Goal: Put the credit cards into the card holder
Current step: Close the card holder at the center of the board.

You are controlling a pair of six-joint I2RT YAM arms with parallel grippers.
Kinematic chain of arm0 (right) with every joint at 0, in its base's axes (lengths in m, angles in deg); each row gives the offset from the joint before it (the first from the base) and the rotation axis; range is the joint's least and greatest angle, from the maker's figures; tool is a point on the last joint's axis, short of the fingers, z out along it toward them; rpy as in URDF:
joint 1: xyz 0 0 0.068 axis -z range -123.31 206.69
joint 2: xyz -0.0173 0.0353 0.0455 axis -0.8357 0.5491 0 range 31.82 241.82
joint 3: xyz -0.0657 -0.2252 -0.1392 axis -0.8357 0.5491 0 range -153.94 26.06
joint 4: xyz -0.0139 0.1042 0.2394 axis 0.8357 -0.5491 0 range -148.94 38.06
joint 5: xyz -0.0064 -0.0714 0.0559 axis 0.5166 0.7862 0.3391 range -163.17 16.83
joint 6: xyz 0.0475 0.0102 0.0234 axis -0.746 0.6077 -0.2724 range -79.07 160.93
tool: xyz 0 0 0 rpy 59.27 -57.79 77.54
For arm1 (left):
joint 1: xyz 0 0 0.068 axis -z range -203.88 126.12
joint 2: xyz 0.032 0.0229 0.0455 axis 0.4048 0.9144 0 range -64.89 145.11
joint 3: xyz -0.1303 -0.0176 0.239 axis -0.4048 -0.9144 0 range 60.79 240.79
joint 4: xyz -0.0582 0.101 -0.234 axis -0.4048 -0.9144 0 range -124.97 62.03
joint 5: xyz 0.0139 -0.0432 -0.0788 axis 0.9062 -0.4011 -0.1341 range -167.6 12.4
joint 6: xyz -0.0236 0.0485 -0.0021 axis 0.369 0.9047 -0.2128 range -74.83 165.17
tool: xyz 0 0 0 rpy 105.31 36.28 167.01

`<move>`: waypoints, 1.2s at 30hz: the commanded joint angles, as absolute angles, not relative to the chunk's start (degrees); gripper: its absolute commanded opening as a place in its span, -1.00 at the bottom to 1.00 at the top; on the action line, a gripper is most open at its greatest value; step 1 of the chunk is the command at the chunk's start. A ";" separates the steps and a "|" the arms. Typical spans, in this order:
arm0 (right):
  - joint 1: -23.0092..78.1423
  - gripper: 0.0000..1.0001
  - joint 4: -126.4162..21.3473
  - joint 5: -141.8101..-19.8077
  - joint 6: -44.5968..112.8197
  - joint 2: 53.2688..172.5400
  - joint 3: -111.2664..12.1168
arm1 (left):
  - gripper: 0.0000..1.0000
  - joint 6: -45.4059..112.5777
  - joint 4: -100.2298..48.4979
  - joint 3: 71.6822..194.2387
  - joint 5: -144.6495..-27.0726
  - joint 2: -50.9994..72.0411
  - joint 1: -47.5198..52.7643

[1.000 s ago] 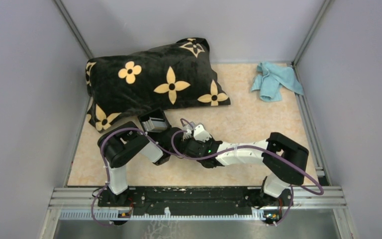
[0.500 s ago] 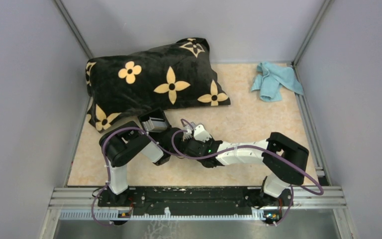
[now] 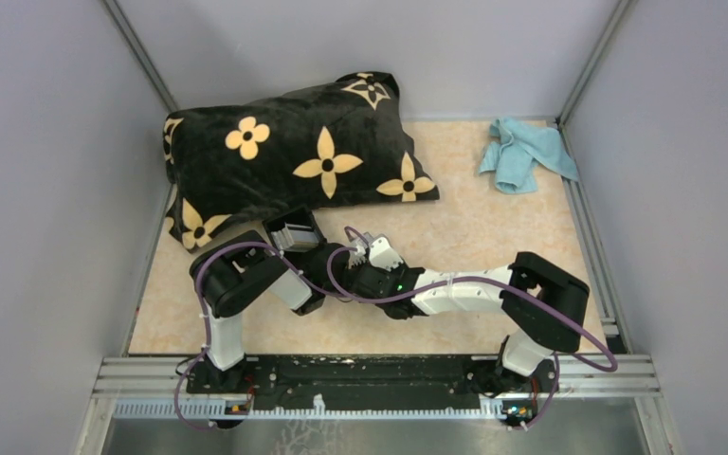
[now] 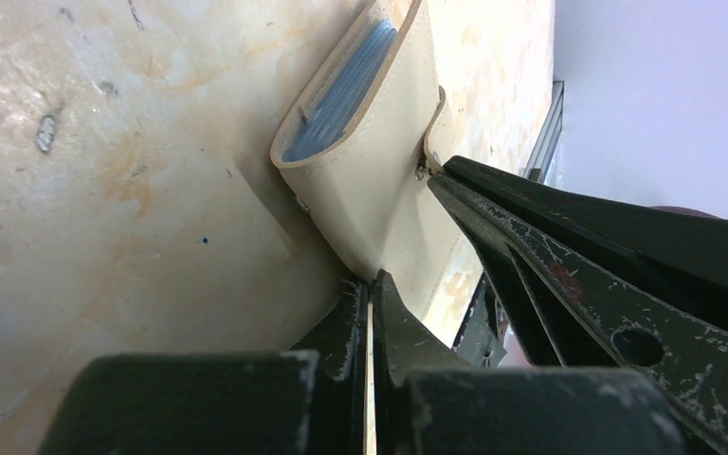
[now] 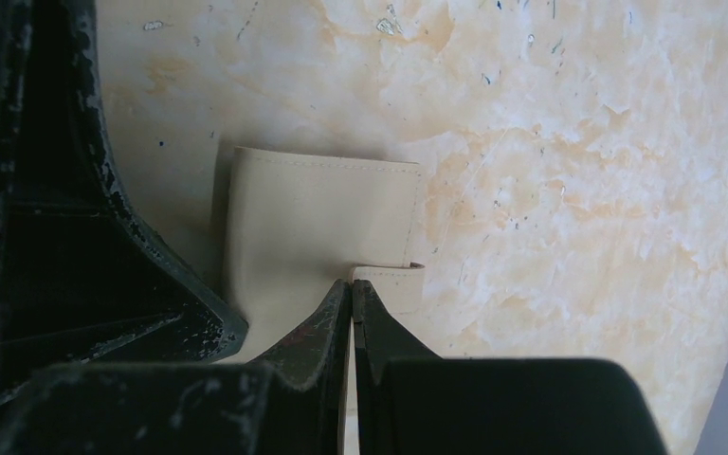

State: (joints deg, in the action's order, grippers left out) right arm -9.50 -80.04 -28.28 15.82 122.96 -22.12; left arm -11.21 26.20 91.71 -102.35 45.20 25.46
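Note:
The card holder (image 4: 379, 180) is a small case with cream walls and blue-grey ribbed slots (image 4: 341, 85). It stands on the table with its mouth facing toward the left wrist camera. From above it is hidden under the grippers. My left gripper (image 4: 371, 277) is shut on the near edge of its wall. My right gripper (image 5: 352, 282) is shut at the free end of its closing tab (image 5: 393, 284), and its fingers (image 4: 550, 246) come in from the right in the left wrist view. The credit cards are in the black box at the left.
A big black pillow with yellow flowers (image 3: 294, 152) lies just behind the card holder at the back left. A light blue cloth (image 3: 526, 152) lies at the back right. Both arms cross at the table's near middle, and grey walls enclose the table.
The right gripper's jaws have stayed shut at the tab. The left arm has shifted very slightly, and the card holder stays in place.

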 commanded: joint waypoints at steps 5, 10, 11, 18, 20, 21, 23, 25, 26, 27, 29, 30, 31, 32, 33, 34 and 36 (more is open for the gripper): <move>-9.25 -0.94 -78.31 -29.31 15.09 121.27 -23.64 | -1.00 -10.37 24.37 91.18 -103.18 47.09 25.72; -9.26 -0.94 -78.45 -29.48 14.79 121.64 -23.37 | -1.00 -10.43 24.30 91.29 -103.24 47.12 25.72; -9.23 -0.94 -78.40 -29.63 14.66 121.69 -23.27 | -1.00 -10.46 24.32 91.31 -103.20 47.04 25.70; -9.17 -0.94 -79.19 -29.80 12.90 122.13 -22.57 | -1.00 -10.34 24.32 91.25 -103.20 47.04 25.73; -8.86 -0.94 -79.79 -29.84 11.85 122.17 -22.32 | -1.00 -10.37 24.33 91.20 -103.18 46.94 25.76; -8.56 -0.94 -80.00 -29.84 11.31 122.18 -22.14 | -1.00 -10.38 24.33 91.12 -103.18 46.98 25.70; -8.23 -0.94 -80.42 -29.88 10.27 122.02 -21.71 | -1.00 -10.35 24.33 91.11 -103.17 46.95 25.76; -7.75 -0.95 -80.63 -30.15 9.48 121.76 -21.21 | -1.00 -10.30 24.33 91.11 -103.22 47.02 25.71; -7.47 -0.95 -80.76 -30.33 8.91 121.62 -20.92 | -1.00 -10.33 24.27 91.13 -103.21 47.07 25.73; -7.20 -0.95 -80.89 -30.40 8.44 121.45 -20.63 | -1.00 -10.33 24.20 91.12 -103.18 47.01 25.75; -6.61 -0.96 -81.11 -30.64 7.34 121.07 -19.85 | -1.00 -10.38 23.94 91.28 -103.26 47.03 25.76; -6.33 -0.96 -81.07 -31.05 6.83 120.83 -19.43 | -1.00 -10.38 23.77 91.33 -103.20 47.04 25.75; -6.06 -0.96 -80.97 -31.37 6.46 120.61 -18.98 | -1.00 -10.35 23.67 91.42 -103.18 46.99 25.71; -5.75 -0.96 -80.83 -31.93 6.03 120.45 -18.56 | -1.00 -10.38 23.50 91.45 -103.13 46.97 25.81; -5.49 -0.96 -80.66 -32.43 5.59 120.21 -18.12 | -1.00 -10.28 23.39 91.51 -103.09 46.97 25.80; -5.39 -0.97 -80.57 -32.80 5.07 120.00 -17.62 | -1.00 -10.27 23.18 91.59 -103.09 46.96 25.83; -5.09 -0.97 -79.96 -33.79 4.52 119.68 -16.31 | -1.00 -10.21 22.83 91.72 -103.02 46.99 25.84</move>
State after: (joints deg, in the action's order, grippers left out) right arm -6.70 -78.05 -30.65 7.34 120.57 -19.72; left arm -11.63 26.47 91.73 -102.57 45.42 25.46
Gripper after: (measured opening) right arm 0.023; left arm 0.008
